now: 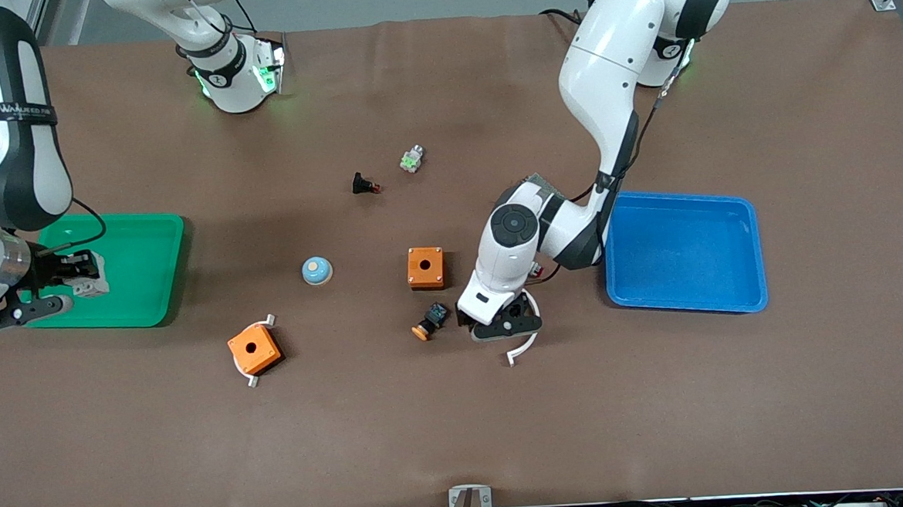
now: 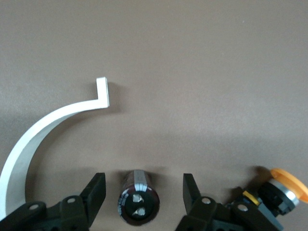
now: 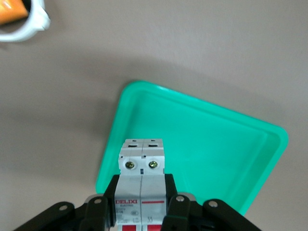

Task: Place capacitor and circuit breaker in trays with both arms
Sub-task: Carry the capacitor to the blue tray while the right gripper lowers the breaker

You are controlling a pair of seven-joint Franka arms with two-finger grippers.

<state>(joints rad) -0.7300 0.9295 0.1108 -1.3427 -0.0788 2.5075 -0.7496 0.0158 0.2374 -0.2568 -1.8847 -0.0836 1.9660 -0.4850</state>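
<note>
While the left gripper (image 1: 506,324) sits low on the table w/ fingers (image 2: 94,192) spread apart, the capacitor (image 2: 138,197) lies between them, untouched on either side, shiny end toward the wrist cam. A white curved bracket (image 1: 524,344) curls round the gripper, just beside it; the black-blue button w/ orange cap (image 1: 430,321) lies near the gripper too, toward the right arm's end. The orange box (image 1: 426,267) is farther from the front cam than that button. The blue tray (image 1: 684,253) lies near the left gripper, toward the left arm's end.

The right gripper (image 1: 74,279) hangs over the green tray (image 1: 147,269), fingers (image 3: 175,204) clamped on the circuit breaker (image 3: 141,185), which is held up in the air over the tray, its screw end pointing away from the wrist.
</note>
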